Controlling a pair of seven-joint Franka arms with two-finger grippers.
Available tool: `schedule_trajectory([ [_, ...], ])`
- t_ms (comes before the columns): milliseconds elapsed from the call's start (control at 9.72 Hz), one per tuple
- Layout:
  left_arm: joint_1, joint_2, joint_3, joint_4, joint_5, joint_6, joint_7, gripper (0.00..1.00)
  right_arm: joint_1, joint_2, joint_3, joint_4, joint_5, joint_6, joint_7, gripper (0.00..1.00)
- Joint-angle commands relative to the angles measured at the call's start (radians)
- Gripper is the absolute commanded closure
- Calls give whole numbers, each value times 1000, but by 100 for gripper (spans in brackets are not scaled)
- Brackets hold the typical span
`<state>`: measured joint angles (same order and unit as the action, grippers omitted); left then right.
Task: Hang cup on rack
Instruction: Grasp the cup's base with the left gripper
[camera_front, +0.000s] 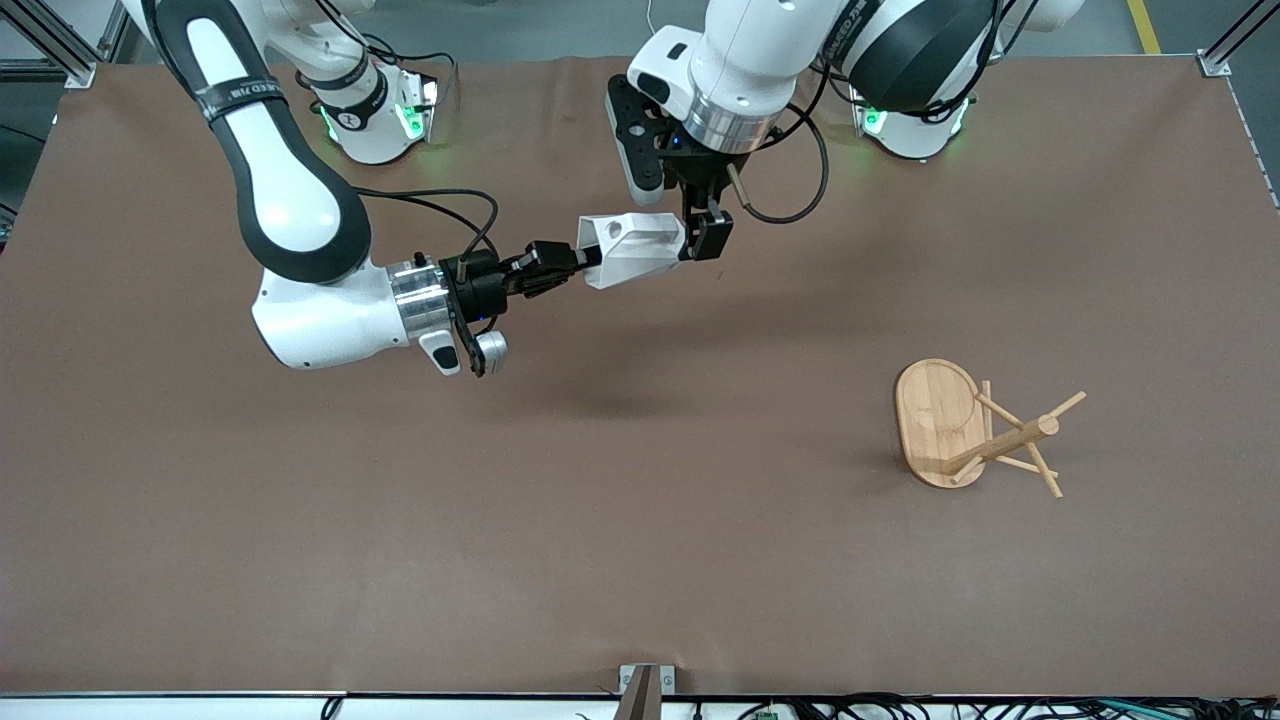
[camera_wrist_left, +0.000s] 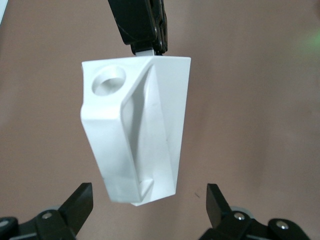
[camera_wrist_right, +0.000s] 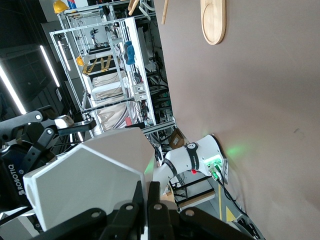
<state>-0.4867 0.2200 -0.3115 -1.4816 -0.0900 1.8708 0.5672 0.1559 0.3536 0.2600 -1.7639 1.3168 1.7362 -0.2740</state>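
The white faceted cup (camera_front: 635, 245) is held level in the air over the table's middle, nearer the robots' bases. My right gripper (camera_front: 578, 264) is shut on its rim at the mouth end; its fingers (camera_wrist_right: 152, 192) pinch the cup wall (camera_wrist_right: 85, 185). My left gripper (camera_front: 706, 236) is open at the cup's narrow bottom end. Its fingers (camera_wrist_left: 80, 204) stand wide apart on either side of the cup (camera_wrist_left: 140, 125) without touching it. The handle hole faces the left wrist camera. The bamboo rack (camera_front: 985, 430) stands upright toward the left arm's end, its oval base (camera_front: 935, 415) flat on the table.
The brown table mat (camera_front: 640, 520) carries nothing else. The rack's base also shows in the right wrist view (camera_wrist_right: 212, 20). The arms' bases (camera_front: 375, 120) stand along the table's edge farthest from the front camera.
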Motion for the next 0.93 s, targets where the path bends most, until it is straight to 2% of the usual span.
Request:
schedule_trajectory([
  [0, 4, 30, -3, -14, -13, 25, 25, 0, -7, 1, 10, 1, 27, -7, -2, 98],
  [823, -3, 55, -4, -31, -37, 80, 25, 1, -6, -8, 15, 3, 28, -7, 9, 97],
])
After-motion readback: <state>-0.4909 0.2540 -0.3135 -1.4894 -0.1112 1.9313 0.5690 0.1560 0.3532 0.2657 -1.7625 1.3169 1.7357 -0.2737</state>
